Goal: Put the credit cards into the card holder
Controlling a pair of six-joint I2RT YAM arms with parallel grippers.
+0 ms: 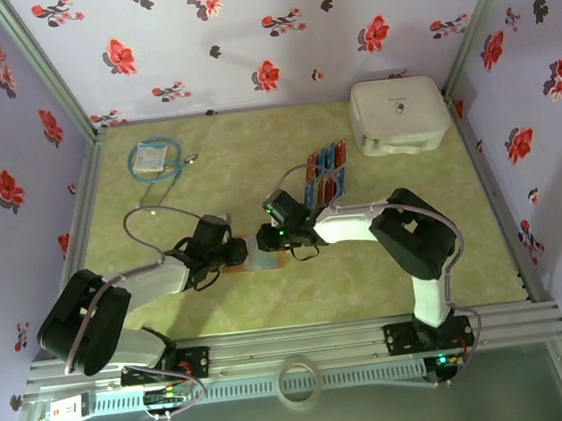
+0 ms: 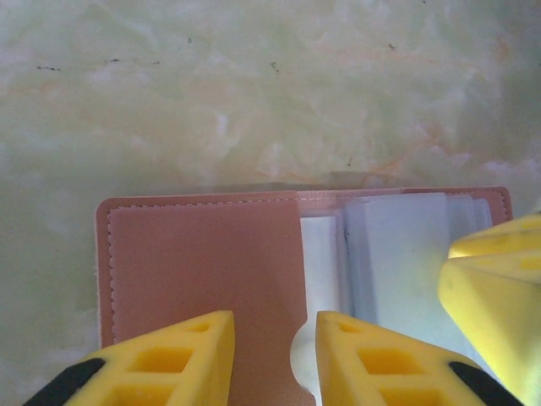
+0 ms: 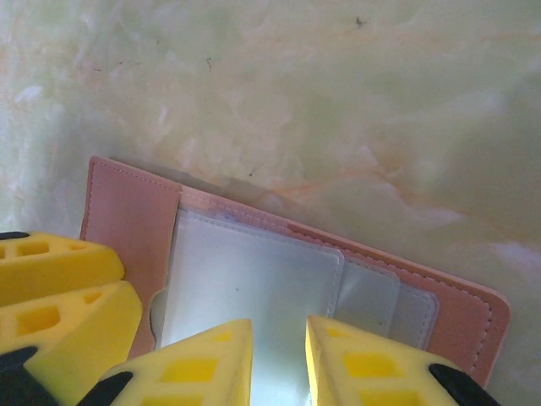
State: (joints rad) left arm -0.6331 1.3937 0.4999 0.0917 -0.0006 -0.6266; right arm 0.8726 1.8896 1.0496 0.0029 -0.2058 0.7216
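Reddish-brown folding card holder (image 1: 264, 261) w/ greyish clear pockets lies open and flat on the green marbled counter (image 1: 369, 282). L hand (image 2: 270, 359) sits over the holder's brown flap side, jaws at a narrow gap, nothing pinched. R hand (image 3: 279, 364) sits over its clear pockets, also narrowly parted, nothing seen betw. fingers. Row of small red and blue credit cards (image 1: 326, 176) lies beyond-right of the holder, near but apart.

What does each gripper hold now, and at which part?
Left gripper: jaws apart above the reddish-brown folding wallet's cover flap, seemingly no hold. Right gripper: jaws are over its clear plastic pockets; a pinch cannot be told.
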